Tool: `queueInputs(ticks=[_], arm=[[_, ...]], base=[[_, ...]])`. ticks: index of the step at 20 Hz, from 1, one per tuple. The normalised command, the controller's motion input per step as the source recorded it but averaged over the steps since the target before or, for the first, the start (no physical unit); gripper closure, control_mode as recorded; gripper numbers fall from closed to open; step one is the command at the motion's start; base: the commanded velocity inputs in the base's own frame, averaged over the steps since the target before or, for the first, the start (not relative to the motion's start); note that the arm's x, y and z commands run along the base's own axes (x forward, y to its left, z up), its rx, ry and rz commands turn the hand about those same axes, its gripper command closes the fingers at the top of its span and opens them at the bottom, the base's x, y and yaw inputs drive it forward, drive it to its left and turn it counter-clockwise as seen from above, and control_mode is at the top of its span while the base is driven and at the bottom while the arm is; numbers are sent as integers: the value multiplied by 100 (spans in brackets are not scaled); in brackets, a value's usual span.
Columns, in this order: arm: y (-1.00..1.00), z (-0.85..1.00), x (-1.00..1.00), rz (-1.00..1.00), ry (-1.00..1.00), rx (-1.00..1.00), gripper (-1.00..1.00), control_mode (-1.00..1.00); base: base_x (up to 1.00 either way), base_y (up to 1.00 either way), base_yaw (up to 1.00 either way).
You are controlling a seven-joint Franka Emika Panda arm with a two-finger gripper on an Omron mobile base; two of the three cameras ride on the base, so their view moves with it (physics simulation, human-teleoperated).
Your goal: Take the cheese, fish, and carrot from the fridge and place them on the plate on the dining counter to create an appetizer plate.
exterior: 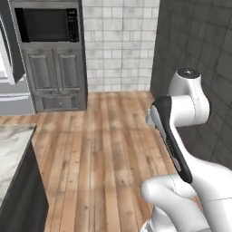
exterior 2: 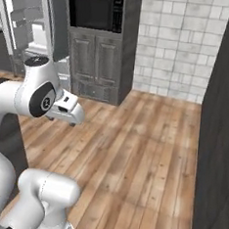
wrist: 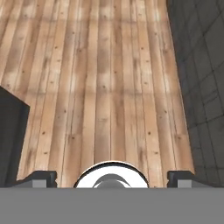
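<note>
1. The tool (wrist: 112, 178) is seen in the hand view with its two dark tips spread wide at the bottom corners; nothing is held between them and nothing is touched.
2. Below the tool only bare plank floor (wrist: 105, 87) is found, with a dark tiled wall (wrist: 201, 78) to one side of it.
3. The fridge (exterior 2: 26, 25) is seen in the right base view, its bright interior open, well apart from the tool and ahead of it to the left, beside the dark oven cabinet (exterior 2: 98, 41).
4. The cheese, fish and carrot cannot be made out; they are judged to be inside the fridge.
5. A marble worktop (exterior: 11, 149) edge is seen in the left base view, to the left of the tool; whether it bears the plate cannot be told.
6. The coming move is judged to be a drive toward the fridge, since no item lies within reach.
</note>
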Motion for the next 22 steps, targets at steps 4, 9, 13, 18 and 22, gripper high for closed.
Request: queueInputs(ticks=[4, 9, 13, 18, 22], arm=[[0, 0, 0, 0, 0, 0, -100, 100], [0, 0, 0, 0, 0, 0, -100, 100], [0, 0, 0, 0, 0, 0, -100, 100], [0, 0, 0, 0, 0, 0, -100, 100], [0, 0, 0, 0, 0, 0, -100, 100]], base=[[100, 0, 42], [100, 0, 43], [100, 0, 44], [100, -8, 45], [100, -14, 46]])
